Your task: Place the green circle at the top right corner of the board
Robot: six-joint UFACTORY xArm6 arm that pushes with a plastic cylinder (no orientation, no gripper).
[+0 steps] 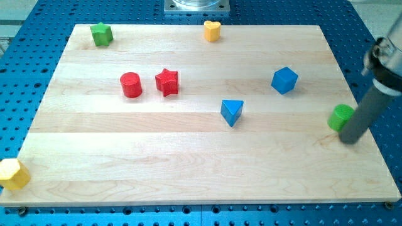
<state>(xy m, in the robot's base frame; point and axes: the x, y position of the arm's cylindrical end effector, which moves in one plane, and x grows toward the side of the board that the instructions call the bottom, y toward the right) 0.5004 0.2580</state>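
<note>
The green circle (341,117) lies near the board's right edge, a little below mid-height. My tip (352,139) rests on the wooden board (188,163) right against the green circle's lower right side; the dark rod rises from it toward the view's top right and hides part of the circle's right edge. The board's top right corner is well above the circle.
A blue cube (284,80) sits above and left of the green circle. A blue triangle (232,112) lies mid-board. A red circle (131,85) and red star (167,81) sit left of centre. A green star (101,34), yellow heart (212,30) and yellow hexagon (12,174) lie at the edges.
</note>
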